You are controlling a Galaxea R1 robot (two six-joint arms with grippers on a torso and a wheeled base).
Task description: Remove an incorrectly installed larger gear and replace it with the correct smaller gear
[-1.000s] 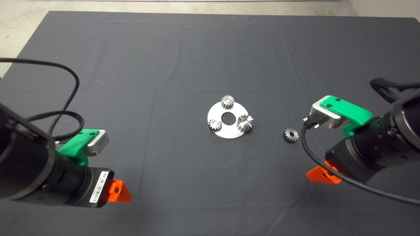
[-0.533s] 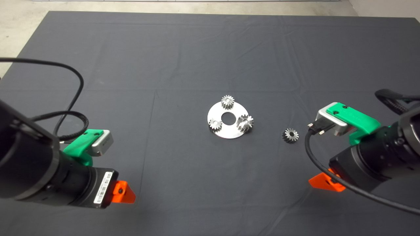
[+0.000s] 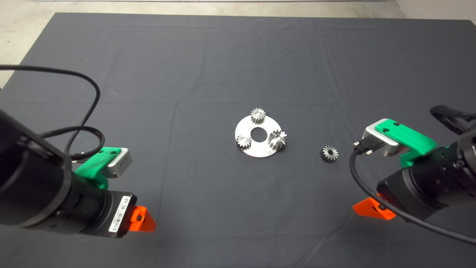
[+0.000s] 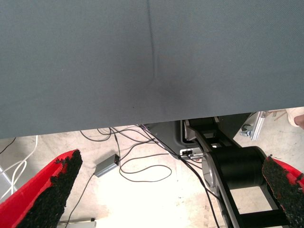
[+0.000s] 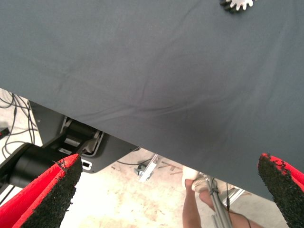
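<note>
The larger gear was seen just right of the middle of the head view, seated on the right side of a round silver plate, its long teeth flaring and reaching out to the plate's right edge. Two short-toothed gears were mounted on the same plate: one at its upper edge and one at its left side, with the plate's centre hole lying between the three. The smaller gear was found lying flat on the dark mat to the right of the plate, apart from it, darker in look than the two on the plate. A toothed edge of it was also caught at the upper margin of the right wrist view.

The right gripper was held at the right of the head view, lower right of the smaller gear and clear of it. Its fingers were spread wide with nothing between them, and past the mat's edge the floor, a dark machine base and a person's leg and shoe were shown. The left gripper was held at the lower left of the head view, well apart from the plate. Its fingers were likewise spread wide and empty, above the near edge of the mat, with cables on the floor and a black cylindrical part beyond. The desk was covered by the mat almost to its edges.
</note>
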